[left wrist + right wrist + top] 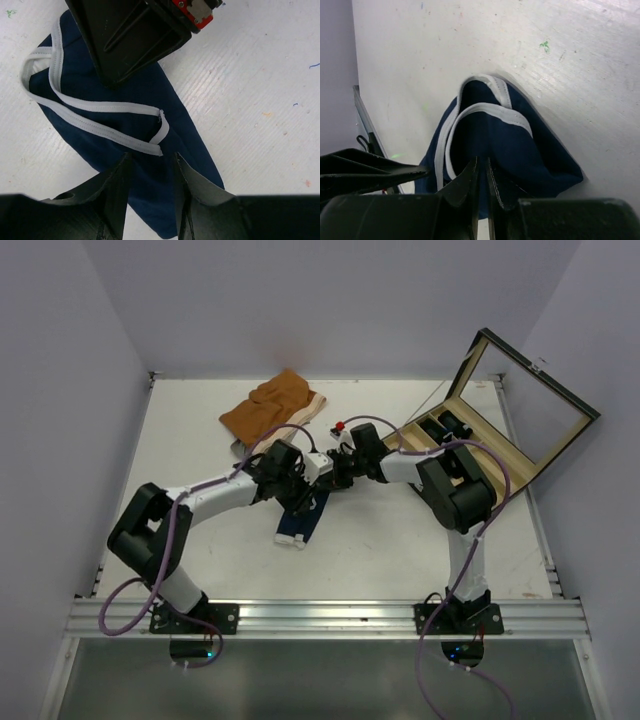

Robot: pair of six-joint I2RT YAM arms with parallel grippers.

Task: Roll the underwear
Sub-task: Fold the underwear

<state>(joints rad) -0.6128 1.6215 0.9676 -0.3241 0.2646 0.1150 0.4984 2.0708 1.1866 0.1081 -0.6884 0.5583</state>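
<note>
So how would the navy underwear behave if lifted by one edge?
Probably floppy: the underwear lies folded and bunched on the table. Likely light, being thin fabric. Its loose white trim may dangle or snag.

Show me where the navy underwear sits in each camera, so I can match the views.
Top external: underwear just below picture centre, slanting.
Left wrist: underwear runs diagonally from upper left to bottom centre.
Right wrist: underwear bunched at mid-frame.
Shared landmark: its white trim, looping in both wrist views and barely visible from above.
</note>
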